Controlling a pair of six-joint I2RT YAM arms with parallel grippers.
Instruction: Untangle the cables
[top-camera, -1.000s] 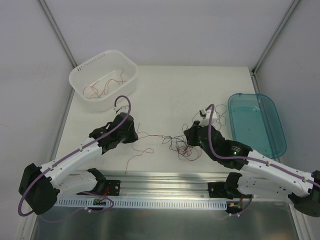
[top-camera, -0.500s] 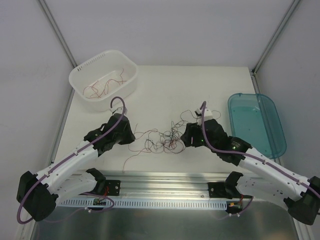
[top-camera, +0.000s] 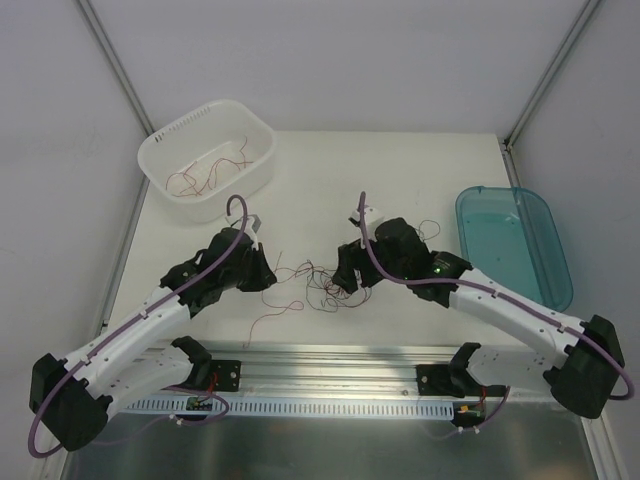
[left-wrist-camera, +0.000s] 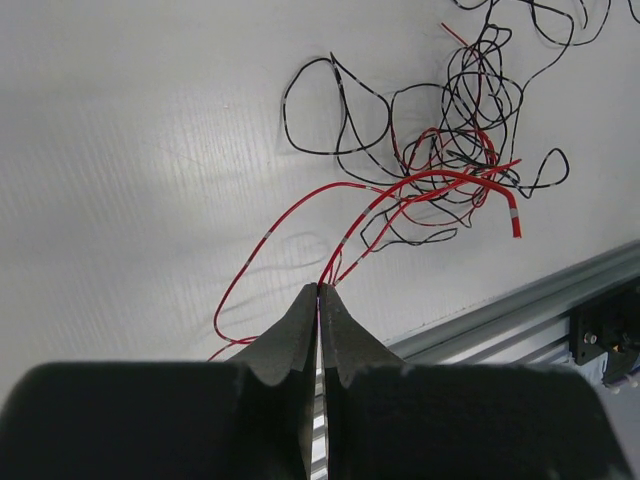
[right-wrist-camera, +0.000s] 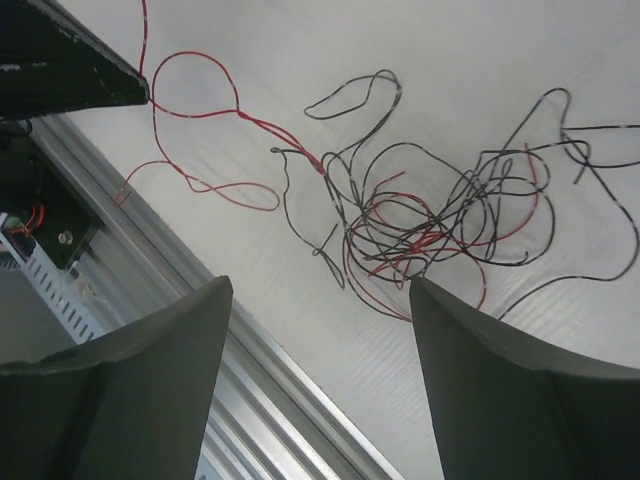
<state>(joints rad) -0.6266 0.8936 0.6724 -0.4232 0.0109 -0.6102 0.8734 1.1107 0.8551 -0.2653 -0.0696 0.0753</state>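
Note:
The cables (top-camera: 318, 284) are thin red and black wires, lying in a loose tangle on the white table between my two grippers. My left gripper (top-camera: 266, 272) sits just left of the tangle. In the left wrist view it (left-wrist-camera: 320, 289) is shut on red cable strands that run out from its tips to the knot (left-wrist-camera: 462, 140). My right gripper (top-camera: 347, 280) hovers at the tangle's right side. In the right wrist view it (right-wrist-camera: 320, 283) is open, nothing between its fingers, with the knot (right-wrist-camera: 430, 232) on the table beyond them.
A white basket (top-camera: 160, 143) at the back left holds a few red wires (top-camera: 208, 177). A blue see-through tray (top-camera: 561, 262) lies at the right. A metal rail (top-camera: 330, 360) runs along the near table edge, close to the tangle.
My right gripper has opened, let go of the cables and moved left toward the tangle. The stretched wires have slackened into a bunch. My left gripper has shifted slightly right, still shut.

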